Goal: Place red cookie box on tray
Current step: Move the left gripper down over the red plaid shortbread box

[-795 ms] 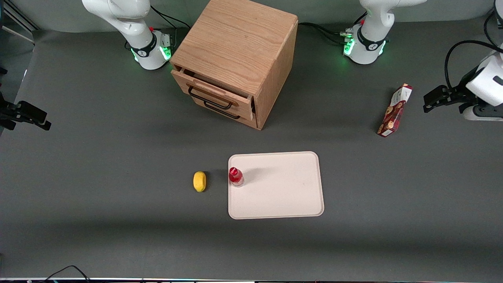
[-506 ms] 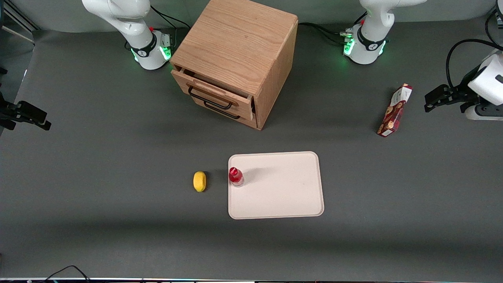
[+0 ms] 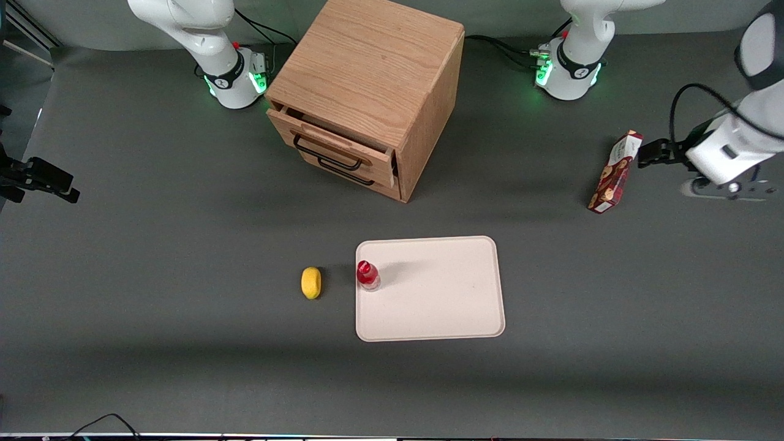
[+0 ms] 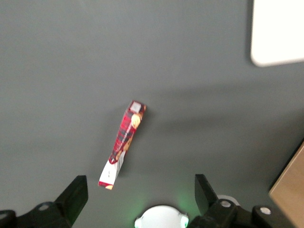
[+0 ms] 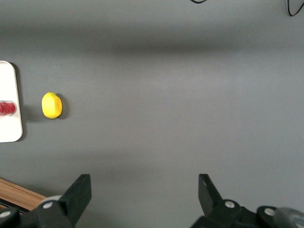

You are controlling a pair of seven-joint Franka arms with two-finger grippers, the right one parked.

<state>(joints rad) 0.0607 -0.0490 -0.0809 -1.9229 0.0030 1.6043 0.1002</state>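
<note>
One end effector above red cookie box; fingers spread

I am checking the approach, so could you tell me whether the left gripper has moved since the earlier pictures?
Yes. In the front view the gripper, open, has shifted toward the red cookie box, closing most of the gap; the box itself has stayed put on the table.

The left arm reaches in from the working arm's end of the tabletop, its white wrist raised above the surface; the claw points toward the parked arm's end; in the left wrist view the claw has its two dark fingers spread wide apart with nothing between them, hanging above the surface.
</note>
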